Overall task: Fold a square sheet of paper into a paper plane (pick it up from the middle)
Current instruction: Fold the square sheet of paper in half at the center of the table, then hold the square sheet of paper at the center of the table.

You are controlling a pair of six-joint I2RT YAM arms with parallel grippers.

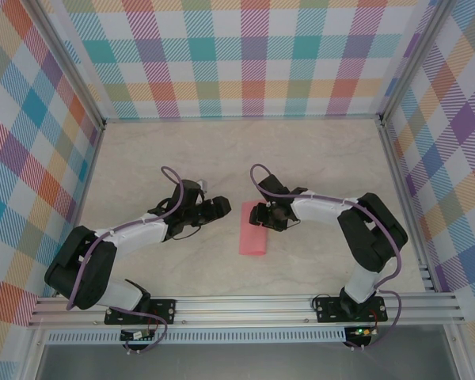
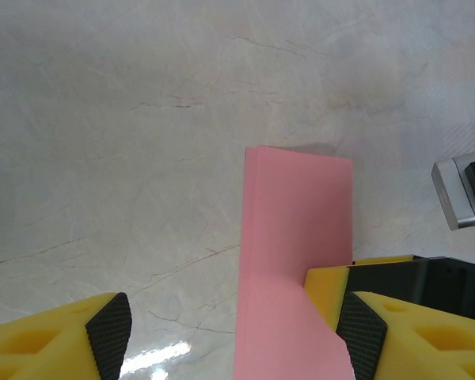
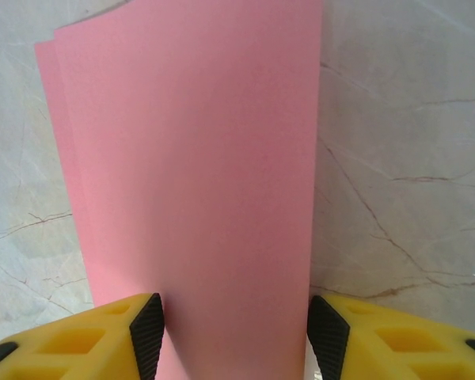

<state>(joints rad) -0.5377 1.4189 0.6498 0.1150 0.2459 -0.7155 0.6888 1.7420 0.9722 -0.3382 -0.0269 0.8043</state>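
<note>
The salmon-pink sheet of paper (image 1: 252, 235) lies on the table folded in half, a narrow rectangle with its two layers slightly offset along one long side. My right gripper (image 1: 258, 214) is at its far end, open. In the right wrist view the paper (image 3: 198, 182) fills the gap between the pads, and the gripper (image 3: 237, 336) spans only part of its width. My left gripper (image 1: 224, 207) stands just left of the paper's far end, open. In the left wrist view the gripper (image 2: 237, 340) is wide apart over the paper (image 2: 297, 261), and a yellow finger (image 2: 326, 294) of the other gripper rests at the paper's edge.
The tabletop (image 1: 182, 150) is pale marble-patterned, closed in by checked walls on three sides. An aluminium rail (image 1: 245, 305) carrying both arm bases runs along the near edge. A grey metal part (image 2: 459, 190) shows at the right of the left wrist view.
</note>
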